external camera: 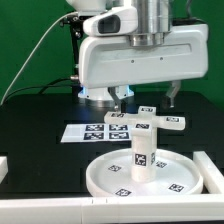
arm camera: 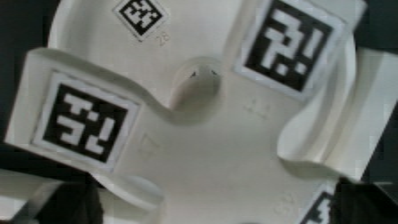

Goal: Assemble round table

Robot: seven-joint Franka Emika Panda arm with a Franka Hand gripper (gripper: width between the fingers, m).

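Observation:
The white branched foot piece (external camera: 146, 123) with black-and-white tags sits level on top of the short upright leg (external camera: 144, 156). The leg stands in the hub of the large rimmed round disc (external camera: 105, 178) at the front of the table. My gripper (external camera: 149, 100) hangs straight above the foot piece, its two dark fingers spread wide, the tips just over it, open. In the wrist view the foot piece (arm camera: 214, 110) fills the picture, blurred and very close. The gripper (arm camera: 217, 205) shows only as dark fingers at the two lower corners.
The marker board (external camera: 88, 131) lies flat on the black table behind the disc, toward the exterior view's left. White border pieces (external camera: 207, 172) edge the table at the front and both sides. The big white robot body (external camera: 140, 50) hangs over the middle.

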